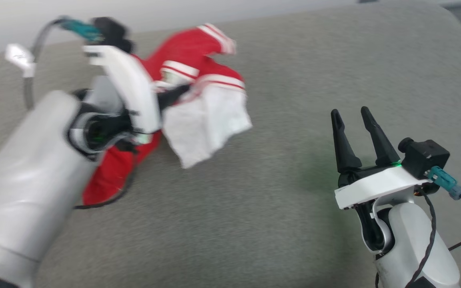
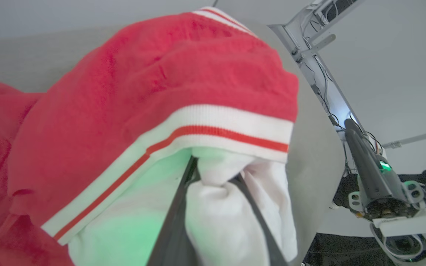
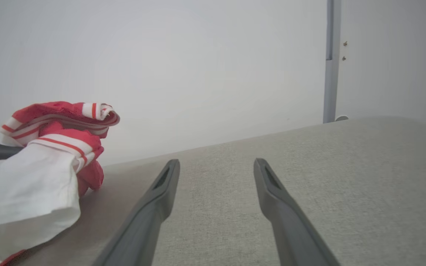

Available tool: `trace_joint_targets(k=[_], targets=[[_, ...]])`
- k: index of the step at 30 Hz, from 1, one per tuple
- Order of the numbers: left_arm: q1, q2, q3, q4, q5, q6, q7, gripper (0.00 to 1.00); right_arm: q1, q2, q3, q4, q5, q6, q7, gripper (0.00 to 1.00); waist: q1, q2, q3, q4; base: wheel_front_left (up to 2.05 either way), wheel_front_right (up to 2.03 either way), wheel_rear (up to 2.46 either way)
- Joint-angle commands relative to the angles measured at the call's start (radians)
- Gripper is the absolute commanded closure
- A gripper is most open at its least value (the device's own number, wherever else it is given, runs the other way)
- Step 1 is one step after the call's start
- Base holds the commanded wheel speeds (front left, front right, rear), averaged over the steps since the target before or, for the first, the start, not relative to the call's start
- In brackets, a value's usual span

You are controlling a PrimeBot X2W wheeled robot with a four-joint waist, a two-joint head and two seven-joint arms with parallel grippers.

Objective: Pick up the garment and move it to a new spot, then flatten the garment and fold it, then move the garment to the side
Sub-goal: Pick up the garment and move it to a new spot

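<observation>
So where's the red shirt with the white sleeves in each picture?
Head view: the soft red jersey shirt with white sleeves is bunched up, upper left of centre.
Left wrist view: it spreads across the left and middle, very close.
Right wrist view: a small bunch at the left edge.
Shared landmark: the white sleeve hanging below the red-and-white striped trim.

Left fingers point(image 2: 174, 221) pinched nearly together, right fingers point(image 3: 154, 207) spread wide.
</observation>
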Motion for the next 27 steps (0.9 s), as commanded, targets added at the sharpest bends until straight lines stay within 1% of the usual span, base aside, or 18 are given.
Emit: trace_joint_targets(k=[1, 5, 6, 8, 11, 15, 17, 18, 23, 27], targets=[[-0.026, -0.036, -0.023, -0.009, 0.015, 0.020, 0.020, 1.00, 0.012, 0.006, -0.008, -0.007, 0.014, 0.000, -0.005, 0.00, 0.0000, 0.0000, 0.021, -0.076, 0.00, 0.00, 0.00], [-0.064, -0.109, -0.062, 0.030, 0.043, 0.061, 0.032, 1.00, 0.019, 0.006, -0.007, -0.019, 0.074, 0.000, -0.005, 0.00, 0.0000, 0.0000, 0.050, -0.174, 0.00, 0.00, 0.00], [-0.074, -0.135, -0.073, 0.047, 0.050, 0.063, 0.029, 1.00, 0.021, 0.005, -0.015, -0.021, 0.087, 0.000, -0.005, 0.00, 0.0000, 0.0000, 0.055, -0.195, 0.00, 0.00, 0.00], [-0.093, -0.182, -0.083, 0.086, 0.055, 0.059, 0.024, 1.00, 0.024, 0.006, -0.018, -0.022, 0.111, 0.000, -0.004, 0.00, 0.0000, 0.0000, 0.068, -0.243, 0.00, 0.00, 0.00], [-0.113, -0.237, -0.090, 0.168, 0.060, 0.056, 0.008, 1.00, 0.036, 0.006, -0.018, -0.020, 0.138, 0.000, -0.005, 0.00, 0.0000, 0.0000, 0.085, -0.310, 0.00, 0.00, 0.00], [-0.132, -0.279, -0.114, 0.295, 0.090, 0.047, -0.013, 1.00, 0.039, 0.007, -0.004, -0.023, 0.176, 0.000, -0.005, 0.00, 0.0000, 0.0000, 0.106, -0.389, 0.00, 0.00, 0.00], [-0.140, -0.307, -0.143, 0.355, 0.105, 0.033, -0.002, 1.00, 0.052, 0.005, -0.025, -0.033, 0.186, 0.000, -0.004, 0.00, 0.0000, 0.0000, 0.119, -0.397, 0.00, 0.00, 0.00], [-0.143, -0.312, -0.163, 0.381, 0.119, 0.023, 0.009, 1.00, 0.060, 0.006, -0.032, -0.040, 0.194, 0.000, -0.005, 0.00, 0.0000, 0.0000, 0.127, -0.399, 0.00, 0.00, 0.00], [-0.168, -0.326, -0.227, 0.497, 0.160, -0.014, 0.070, 1.00, 0.088, 0.006, -0.071, -0.070, 0.211, 0.000, -0.005, 0.00, 0.0000, 0.0000, 0.157, -0.402, 0.00, 0.00, 0.00], [-0.170, -0.315, -0.278, 0.568, 0.187, -0.025, 0.120, 1.00, 0.101, 0.005, -0.080, -0.085, 0.220, 0.000, -0.005, 0.00, 0.0000, 0.0000, 0.173, -0.403, 0.00, 0.00, 0.00]])
